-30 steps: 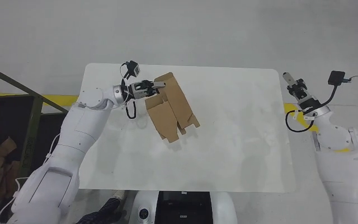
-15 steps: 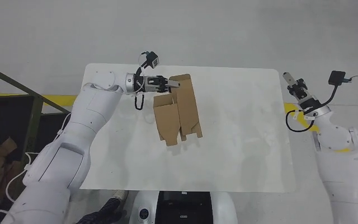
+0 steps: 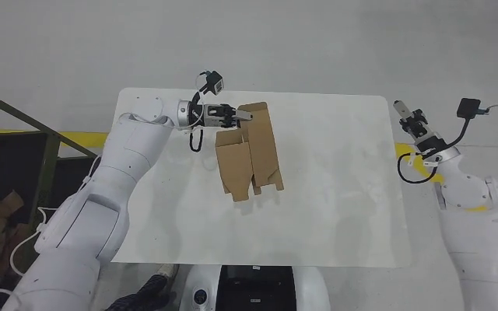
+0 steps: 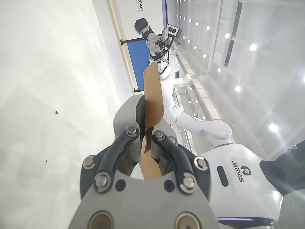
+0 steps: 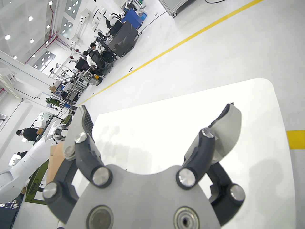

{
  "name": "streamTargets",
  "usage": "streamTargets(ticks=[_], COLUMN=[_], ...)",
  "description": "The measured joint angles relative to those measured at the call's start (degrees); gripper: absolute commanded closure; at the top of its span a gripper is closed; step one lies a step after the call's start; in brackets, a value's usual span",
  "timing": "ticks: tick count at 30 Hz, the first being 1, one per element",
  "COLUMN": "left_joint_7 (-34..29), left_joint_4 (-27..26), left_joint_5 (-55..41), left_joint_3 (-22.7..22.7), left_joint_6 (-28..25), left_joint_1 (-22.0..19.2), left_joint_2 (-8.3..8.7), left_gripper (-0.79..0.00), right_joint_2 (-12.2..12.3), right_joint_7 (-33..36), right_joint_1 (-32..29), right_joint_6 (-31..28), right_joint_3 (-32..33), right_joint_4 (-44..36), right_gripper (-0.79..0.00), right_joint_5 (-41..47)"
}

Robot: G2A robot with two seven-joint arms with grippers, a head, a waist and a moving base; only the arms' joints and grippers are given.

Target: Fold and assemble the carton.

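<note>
Brown corrugated carton (image 3: pixel 250 152), still largely flat, held above the left half of the white counter (image 3: pixel 334 218). The left gripper (image 3: pixel 240 117) has its fingers (image 4: pixel 140 110) clamped on the carton's far edge, near the counter's far side, and the panels extend from there toward the robot. The right gripper (image 3: pixel 408 111) sits just beyond the counter's right edge, well apart from the carton, with its fingers (image 5: pixel 84 120) spread wide and holding nothing.
</note>
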Motion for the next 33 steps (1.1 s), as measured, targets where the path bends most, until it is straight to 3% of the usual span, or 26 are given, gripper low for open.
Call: streamTargets(ticks=[12, 25, 33], left_joint_7=[0.0, 0.0, 0.0], left_joint_4=[0.0, 0.0, 0.0], left_joint_5=[0.0, 0.0, 0.0], left_joint_3=[0.0, 0.0, 0.0], left_joint_6=[0.0, 0.0, 0.0], left_joint_1=[0.0, 0.0, 0.0], left_joint_2=[0.00, 0.00, 0.00], left_gripper=[0.000, 0.000, 0.000], right_joint_2=[-0.4, -1.2, -1.8], right_joint_7=[1.8, 19.2, 26.1], right_joint_1=[-0.5, -3.6, -0.4], right_joint_6=[-0.5, -6.7, -8.4], right_joint_3=[-1.5, -11.0, -16.1], right_joint_4=[-1.2, -10.1, -7.8], right_gripper=[-0.785, -0.785, -0.785], right_joint_5=[2.8, 12.9, 18.3])
